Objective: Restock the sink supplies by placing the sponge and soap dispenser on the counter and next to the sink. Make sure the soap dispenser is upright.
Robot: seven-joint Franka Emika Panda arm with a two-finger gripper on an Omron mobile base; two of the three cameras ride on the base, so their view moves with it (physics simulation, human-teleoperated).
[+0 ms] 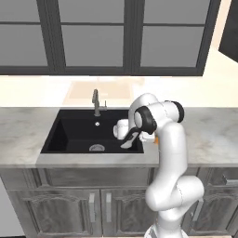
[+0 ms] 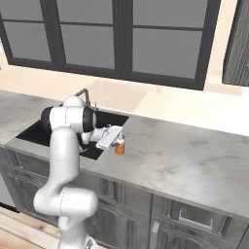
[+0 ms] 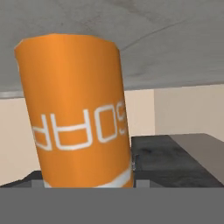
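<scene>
The soap dispenser [image 2: 119,147] is a small orange bottle standing upright on the marbled counter [image 2: 185,160], just past the right rim of the black sink [image 2: 39,131]. My gripper [image 2: 115,140] reaches sideways from over the basin and is shut on the bottle. In the hand view the soap dispenser [image 3: 78,113] looms close, its white SOAP lettering upside down because the hand is rolled. From the left base view only an orange sliver of the soap dispenser [image 1: 157,139] peeks out behind my forearm, beside the sink [image 1: 69,135]. The sponge is hidden.
A slim grey faucet [image 1: 95,102] rises at the back of the sink. Dark-framed glass-door cabinets line the wall behind. Counter [image 1: 214,135] runs on to the right of the bottle, with dark cabinets below.
</scene>
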